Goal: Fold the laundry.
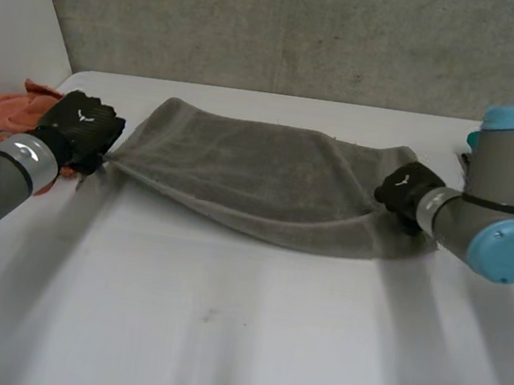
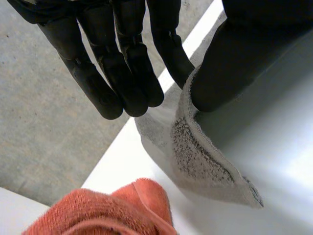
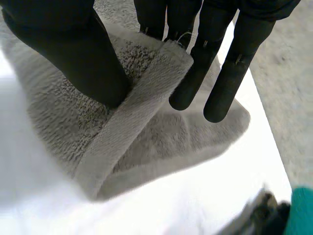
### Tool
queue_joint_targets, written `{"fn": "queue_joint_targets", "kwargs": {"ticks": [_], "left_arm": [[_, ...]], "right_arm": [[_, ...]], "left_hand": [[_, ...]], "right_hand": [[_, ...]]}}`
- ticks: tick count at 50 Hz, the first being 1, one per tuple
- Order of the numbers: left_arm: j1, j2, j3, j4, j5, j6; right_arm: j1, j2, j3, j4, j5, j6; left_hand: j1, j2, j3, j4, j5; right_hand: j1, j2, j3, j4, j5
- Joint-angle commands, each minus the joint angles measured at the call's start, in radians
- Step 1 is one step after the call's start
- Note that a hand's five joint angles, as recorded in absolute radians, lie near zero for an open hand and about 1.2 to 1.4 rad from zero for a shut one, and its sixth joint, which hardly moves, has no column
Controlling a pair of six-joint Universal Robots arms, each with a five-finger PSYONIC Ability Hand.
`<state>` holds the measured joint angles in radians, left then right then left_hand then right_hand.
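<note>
At far side of surface (image 1: 217,340), grey towel (image 1: 259,178) stretched wide. Left robot hand (image 1: 79,129) pinches its left corner, right robot hand (image 1: 405,192) its right end. Early days: no neat fold yet, orange cloth (image 1: 10,110) untouched.

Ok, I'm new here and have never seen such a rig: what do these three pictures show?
This is a robot with two arms, each ending in a black hand with fingers and a thumb. The head view looks down at the white table from between the arms; the other two views come from cameras on the wrists, looking along each palm. A grey towel stretches across the table. The left hand pinches one end and the right hand the other, each between thumb and fingers. An orange cloth lies beside the left hand.
</note>
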<state>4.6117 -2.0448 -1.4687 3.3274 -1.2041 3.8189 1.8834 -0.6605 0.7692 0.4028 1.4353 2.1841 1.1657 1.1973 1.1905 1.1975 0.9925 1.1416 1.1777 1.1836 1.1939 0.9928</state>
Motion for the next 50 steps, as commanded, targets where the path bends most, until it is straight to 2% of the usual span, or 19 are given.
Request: {"fn": "queue_joint_targets", "kwargs": {"ticks": [1, 6, 7, 10, 13, 17, 23, 27, 34, 37, 38, 41, 43, 46, 50], "left_arm": [[0.044, 0.096, -0.067, -0.192, -0.011, 0.068], [0.076, 0.158, -0.119, -0.405, -0.012, 0.188], [0.087, 0.17, -0.136, -0.481, -0.012, 0.235], [0.102, 0.175, -0.154, -0.609, -0.015, 0.306], [0.115, 0.173, -0.151, -0.805, -0.009, 0.393], [0.09, 0.152, -0.098, -0.865, 0.006, 0.409], [0.036, 0.061, 0.051, -0.777, -0.017, 0.346], [0.0, -0.012, 0.212, -0.689, -0.054, 0.317], [-0.074, -0.112, 0.625, -0.484, -0.064, 0.248], [-0.082, -0.115, 0.781, -0.324, -0.071, 0.136], [-0.082, -0.111, 0.818, -0.231, -0.074, 0.063], [-0.074, -0.097, 0.835, -0.082, -0.092, -0.059], [-0.07, -0.084, 0.828, 0.058, -0.118, -0.18], [-0.065, -0.084, 0.809, 0.167, -0.155, -0.301], [-0.06, -0.097, 0.782, 0.132, -0.149, -0.334]], "right_arm": [[-0.072, -0.281, 0.358, 0.019, 0.016, 0.045], [-0.151, -0.418, 0.577, 0.056, 0.02, -0.085], [-0.177, -0.453, 0.638, 0.076, 0.019, -0.128], [-0.211, -0.494, 0.719, 0.111, 0.016, -0.178], [-0.233, -0.53, 0.797, 0.131, 0.001, -0.231], [-0.233, -0.515, 0.792, 0.11, -0.009, -0.231], [-0.198, -0.461, 0.705, 0.021, -0.004, -0.163], [-0.161, -0.413, 0.58, -0.076, 0.005, -0.066], [-0.089, -0.346, 0.224, -0.306, 0.076, 0.184], [-0.073, -0.346, 0.11, -0.473, 0.131, 0.337], [-0.07, -0.352, 0.09, -0.564, 0.154, 0.406], [-0.064, -0.376, 0.09, -0.711, 0.177, 0.485], [-0.056, -0.404, 0.116, -0.832, 0.188, 0.525], [-0.044, -0.43, 0.174, -0.929, 0.191, 0.517], [-0.029, -0.447, 0.228, -0.944, 0.182, 0.497]], "left_hand": [[0.231, 0.199, 0.206, 0.199, 0.229], [0.231, 0.199, 0.206, 0.199, 0.229], [0.231, 0.199, 0.206, 0.199, 0.229], [0.231, 0.199, 0.206, 0.199, 0.229], [0.231, 0.199, 0.206, 0.199, 0.229], [0.231, 0.199, 0.206, 0.199, 0.229], [0.231, 0.199, 0.206, 0.199, 0.229], [0.231, 0.199, 0.206, 0.199, 0.229], [0.231, 0.199, 0.206, 0.199, 0.229], [0.231, 0.199, 0.206, 0.199, 0.229], [0.231, 0.199, 0.206, 0.199, 0.229], [0.231, 0.199, 0.206, 0.199, 0.229], [0.231, 0.199, 0.206, 0.199, 0.229], [0.231, 0.199, 0.206, 0.199, 0.229], [0.231, 0.199, 0.206, 0.199, 0.229]], "right_hand": [[0.255, 0.219, 0.213, 0.202, 0.229], [0.255, 0.219, 0.213, 0.202, 0.229], [0.255, 0.219, 0.213, 0.202, 0.229], [0.255, 0.219, 0.213, 0.202, 0.229], [0.255, 0.219, 0.213, 0.202, 0.229], [0.255, 0.219, 0.213, 0.202, 0.229], [0.255, 0.219, 0.213, 0.202, 0.229], [0.255, 0.219, 0.213, 0.202, 0.229], [0.255, 0.219, 0.213, 0.202, 0.229], [0.255, 0.219, 0.213, 0.202, 0.229], [0.255, 0.219, 0.213, 0.202, 0.229], [0.255, 0.219, 0.213, 0.202, 0.229], [0.255, 0.219, 0.213, 0.202, 0.229], [0.255, 0.219, 0.213, 0.202, 0.229], [0.255, 0.219, 0.213, 0.202, 0.229]]}}
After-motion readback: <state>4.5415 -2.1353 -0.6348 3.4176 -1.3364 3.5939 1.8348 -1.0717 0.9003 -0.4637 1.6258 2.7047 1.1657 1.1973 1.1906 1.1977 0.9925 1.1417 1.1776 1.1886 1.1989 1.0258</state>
